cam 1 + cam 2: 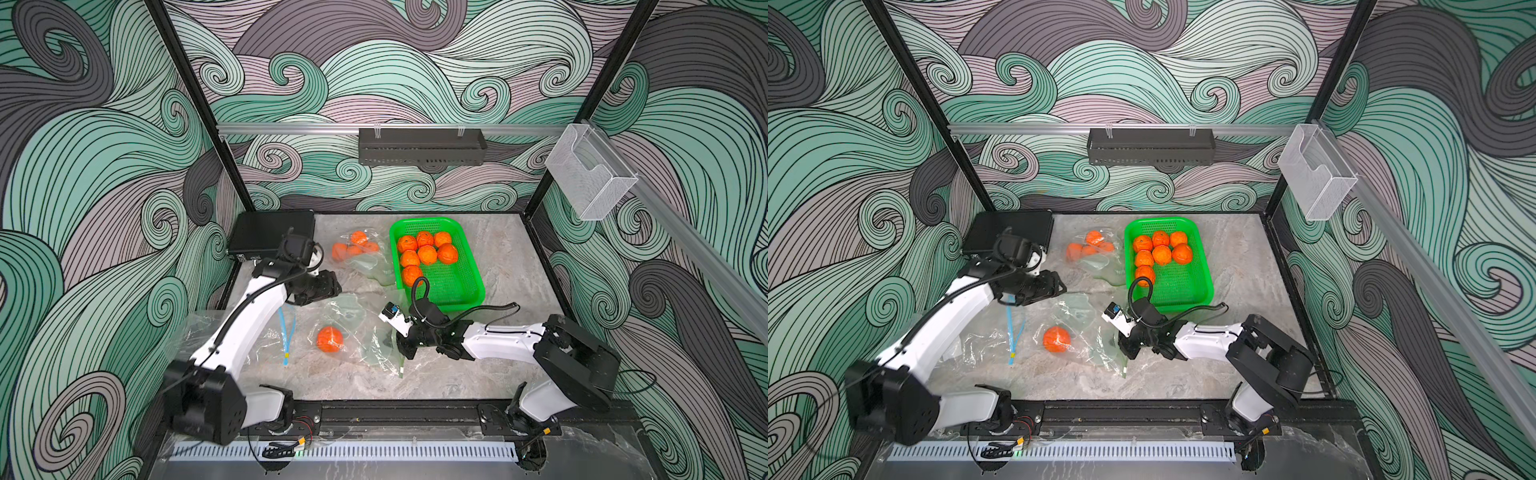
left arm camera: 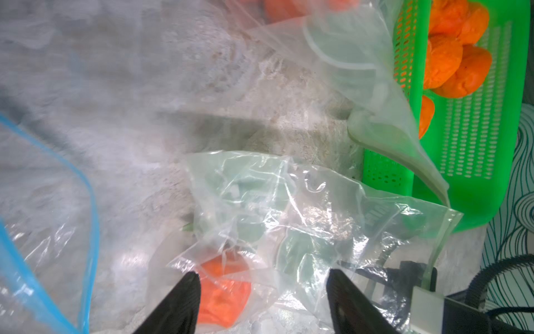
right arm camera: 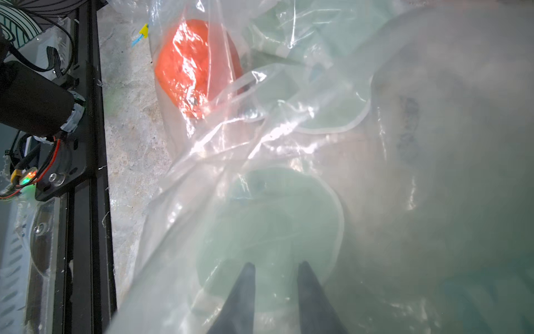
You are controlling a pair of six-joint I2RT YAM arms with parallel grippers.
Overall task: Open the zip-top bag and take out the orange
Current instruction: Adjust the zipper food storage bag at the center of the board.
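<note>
The clear, greenish zip-top bag [image 1: 361, 328] [image 1: 1090, 332] lies crumpled mid-table with the orange [image 1: 329, 338] [image 1: 1056, 339] inside its left part. My left gripper [image 1: 337, 287] [image 1: 1062, 286] hovers behind the bag, apart from it. In the left wrist view the left gripper [image 2: 264, 279] is open wide, with nothing between its fingers, and the orange [image 2: 224, 292] shows under plastic below. My right gripper [image 1: 402, 352] [image 1: 1128, 352] is at the bag's right end. Hazy bag film [image 3: 289, 202] covers the right gripper [image 3: 276, 267], whose jaws stand a little apart. The orange [image 3: 196, 69] lies ahead of it.
A green basket [image 1: 465, 293] at the back right holds several oranges [image 1: 427, 254]. Left of it lies another clear bag with oranges [image 1: 355, 247]. A flat bag with a blue zip [image 1: 286, 332] lies under my left arm. A black box [image 1: 270, 232] sits at the back left.
</note>
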